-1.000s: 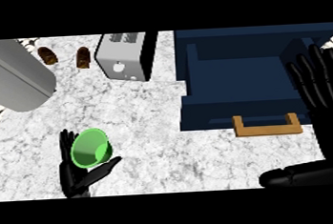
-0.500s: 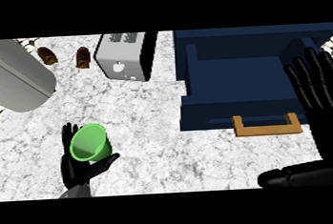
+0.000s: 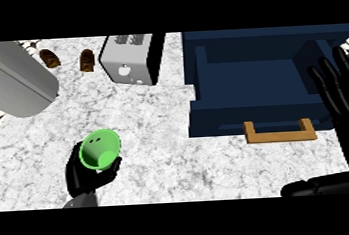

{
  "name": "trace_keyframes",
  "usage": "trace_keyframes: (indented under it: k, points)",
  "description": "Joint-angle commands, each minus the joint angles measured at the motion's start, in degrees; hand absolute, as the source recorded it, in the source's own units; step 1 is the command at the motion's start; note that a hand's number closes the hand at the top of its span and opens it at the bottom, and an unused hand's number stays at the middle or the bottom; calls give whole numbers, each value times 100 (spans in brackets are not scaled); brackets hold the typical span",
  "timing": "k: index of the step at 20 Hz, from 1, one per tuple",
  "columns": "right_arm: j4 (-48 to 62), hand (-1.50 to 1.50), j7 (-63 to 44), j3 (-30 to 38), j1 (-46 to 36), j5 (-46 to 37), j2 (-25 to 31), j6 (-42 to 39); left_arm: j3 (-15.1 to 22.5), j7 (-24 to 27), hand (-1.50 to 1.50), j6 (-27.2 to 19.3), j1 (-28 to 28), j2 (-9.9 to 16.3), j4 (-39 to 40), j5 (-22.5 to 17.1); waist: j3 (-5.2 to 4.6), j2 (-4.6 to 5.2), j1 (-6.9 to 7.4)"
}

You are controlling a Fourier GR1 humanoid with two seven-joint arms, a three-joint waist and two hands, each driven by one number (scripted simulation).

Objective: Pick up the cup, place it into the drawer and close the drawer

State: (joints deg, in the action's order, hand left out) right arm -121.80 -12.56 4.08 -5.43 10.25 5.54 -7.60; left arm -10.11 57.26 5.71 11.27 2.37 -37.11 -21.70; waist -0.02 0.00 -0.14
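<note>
So the left robot hand (image 3: 88, 174) is down near the table's (image 3: 172, 159) front edge on the left side, fingers and thumb curled round the green cup (image 3: 100, 149), which sits tipped in the grip so you look straight into its mouth. The cup is off the marble top, held in the hand, well apart from the drawer (image 3: 257, 85). That drawer is dark blue and pulled open at the table's right side, nothing visible inside, with a wooden handle (image 3: 280, 132) on its front face pointing toward the front edge. The right robot hand (image 3: 342, 88) is up along the right edge, fingers straight and spread, holding nothing, showing over the drawer's right side; can't tell whether it touches the drawer. Toward the back edge there's a silver toaster (image 3: 132, 59) just left of the drawer, two small brown things (image 3: 50, 58) further left that I can't make out, and a big grey rounded thing (image 3: 13, 80) lying at the back-left corner.
</note>
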Motion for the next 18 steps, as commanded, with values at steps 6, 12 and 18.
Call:
trace_keyframes:
  k: [6,12,18]
  points:
    - [186,-150,325,17,62,-104,-28,-69,34,247,150,-330,106,166,-299,250,2,-2,7]
    - [220,-150,160,-68,88,-95,-62,-46,238,243,150,711,358,545,-69,367,1,1,2]
    - [-144,-150,-137,-357,-7,-352,-204,209,510,-205,150,819,435,465,-996,312,2,-17,23]
